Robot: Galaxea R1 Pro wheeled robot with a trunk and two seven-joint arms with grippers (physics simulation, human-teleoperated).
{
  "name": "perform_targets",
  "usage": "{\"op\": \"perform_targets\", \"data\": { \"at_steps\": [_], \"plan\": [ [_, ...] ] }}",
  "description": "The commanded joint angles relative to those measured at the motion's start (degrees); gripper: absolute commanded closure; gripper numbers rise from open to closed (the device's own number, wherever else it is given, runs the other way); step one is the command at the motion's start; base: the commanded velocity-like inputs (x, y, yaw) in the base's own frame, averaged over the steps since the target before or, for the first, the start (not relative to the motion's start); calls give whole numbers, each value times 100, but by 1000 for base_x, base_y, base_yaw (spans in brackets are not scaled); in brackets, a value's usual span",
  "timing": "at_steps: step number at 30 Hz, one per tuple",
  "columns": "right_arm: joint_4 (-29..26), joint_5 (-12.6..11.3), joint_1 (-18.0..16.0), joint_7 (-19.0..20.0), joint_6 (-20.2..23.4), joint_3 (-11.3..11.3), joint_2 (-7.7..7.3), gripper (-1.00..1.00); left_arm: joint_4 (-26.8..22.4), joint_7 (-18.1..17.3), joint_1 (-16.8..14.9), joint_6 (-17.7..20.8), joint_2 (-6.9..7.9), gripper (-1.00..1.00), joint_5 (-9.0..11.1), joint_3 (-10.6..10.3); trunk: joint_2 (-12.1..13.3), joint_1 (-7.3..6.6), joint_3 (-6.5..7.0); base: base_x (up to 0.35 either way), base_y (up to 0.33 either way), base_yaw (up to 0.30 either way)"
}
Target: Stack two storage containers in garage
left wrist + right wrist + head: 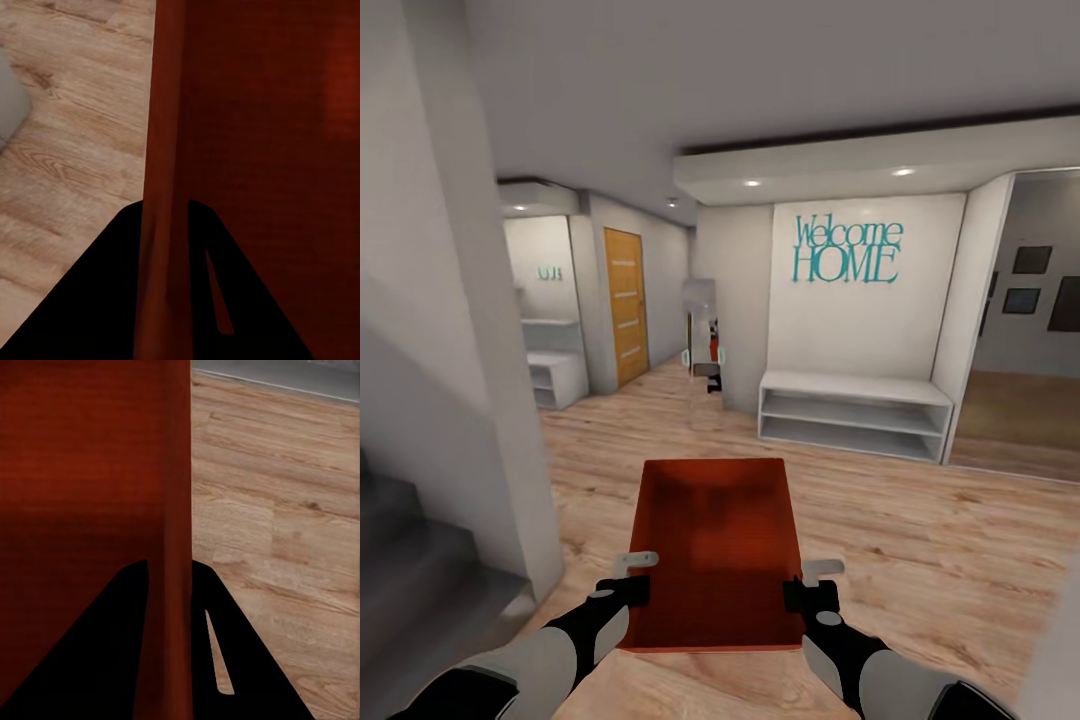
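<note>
Container first: I have the orange-red open-top bin held out in front of me at 12 o'clock, level above the light wood plank floor, one gripper on each long wall. My left gripper sits at the bin's 9 o'clock rim near the close end, and in the left wrist view its two dark fingers stand on either side of the ribbed wall, pinching it. My right gripper is at 3 o'clock on the opposite rim, and its wrist view shows the same thing: one finger inside, one outside, clamped on the wall. I see only this one bin. Beyond it, at about 1 o'clock, a white low shelf stands under a wall with teal "Welcome HOME" lettering. At 11 o'clock, further down the hall, is a light-wood door with narrow pale strips. A grey stair runs along at 9 o'clock.
</note>
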Motion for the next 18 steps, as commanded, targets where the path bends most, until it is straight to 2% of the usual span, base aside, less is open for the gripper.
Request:
{"op": "perform_targets", "data": {
  "at_steps": [1, 18],
  "plan": [
    [1, -73, 0, 95, 14, 86, 0, 100, -16, 479, -13, -42, 16, 100, -18, 380, -6, 4, -9, 327, 0, 2],
    [1, -73, 1, 92, 9, 86, 0, 100, -16, 479, -13, -42, 21, 100, -21, 380, -6, 4, -9, 326, 0, 0]
  ]
}}
